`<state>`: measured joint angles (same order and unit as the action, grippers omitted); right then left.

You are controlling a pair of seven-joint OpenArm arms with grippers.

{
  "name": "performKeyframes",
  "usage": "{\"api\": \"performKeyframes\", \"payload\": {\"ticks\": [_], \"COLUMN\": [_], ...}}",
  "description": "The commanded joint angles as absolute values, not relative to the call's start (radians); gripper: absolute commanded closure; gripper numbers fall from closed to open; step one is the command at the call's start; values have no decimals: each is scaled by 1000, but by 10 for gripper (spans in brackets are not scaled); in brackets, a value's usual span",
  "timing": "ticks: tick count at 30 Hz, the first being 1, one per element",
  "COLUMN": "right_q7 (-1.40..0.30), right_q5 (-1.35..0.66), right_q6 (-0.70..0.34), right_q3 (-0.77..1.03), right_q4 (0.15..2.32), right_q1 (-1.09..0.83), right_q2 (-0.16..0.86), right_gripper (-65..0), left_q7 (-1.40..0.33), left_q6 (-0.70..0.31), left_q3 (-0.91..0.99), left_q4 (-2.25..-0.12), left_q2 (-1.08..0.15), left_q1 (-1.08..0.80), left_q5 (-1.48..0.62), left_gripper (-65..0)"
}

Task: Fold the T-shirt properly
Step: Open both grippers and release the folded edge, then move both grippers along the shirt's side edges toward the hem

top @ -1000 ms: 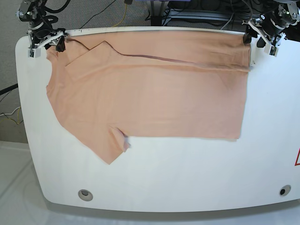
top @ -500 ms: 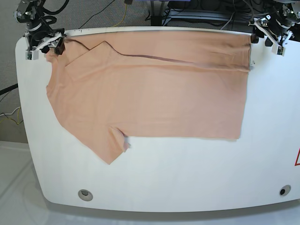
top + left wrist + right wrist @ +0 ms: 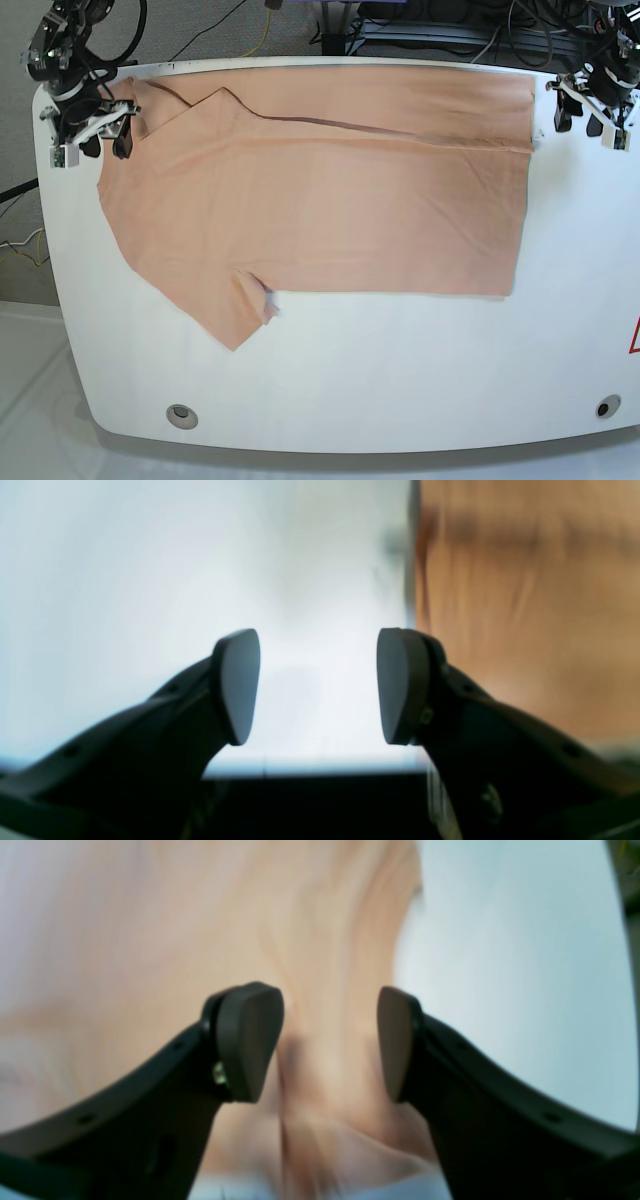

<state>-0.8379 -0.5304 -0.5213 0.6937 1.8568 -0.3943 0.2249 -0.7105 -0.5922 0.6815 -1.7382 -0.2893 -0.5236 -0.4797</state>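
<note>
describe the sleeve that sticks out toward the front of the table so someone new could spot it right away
Start with the white table and the peach T-shirt spread across its far half. Follow the shirt's near edge toward the base view's left, where one short sleeve juts out in a point toward the front edge. The other sleeve lies folded in over the shirt's body; this one lies flat on bare table.

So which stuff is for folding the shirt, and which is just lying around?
For the job:
- T-shirt
- left gripper, open
- right gripper, open

Just there:
- table
- cables behind the table
- red sticker at the table's edge
</note>
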Motion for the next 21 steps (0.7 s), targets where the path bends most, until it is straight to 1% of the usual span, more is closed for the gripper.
{"api": "performKeyframes", "payload": {"ticks": [1, 13, 21], "right_q7": [-813, -807, -822], "right_q5": [-548, -559, -541], "right_q6": [-526, -531, -540], "right_q3": [696, 677, 639], "right_q4": [1870, 1851, 1878], "right_q1": [-380, -340, -267], "right_q2": [248, 260, 260], "right_gripper": [-336, -337, -345], "left_q7": [-690, -690, -692], "left_q6": [-595, -602, -607], "left_q3": [684, 646, 540], "left_q4": [-1769, -1825, -1819], "left_q2": [-304, -284, -281], "left_q1": [-509, -434, -331], "left_q5": [-495, -491, -492], "left_gripper": [-335, -344, -334]}}
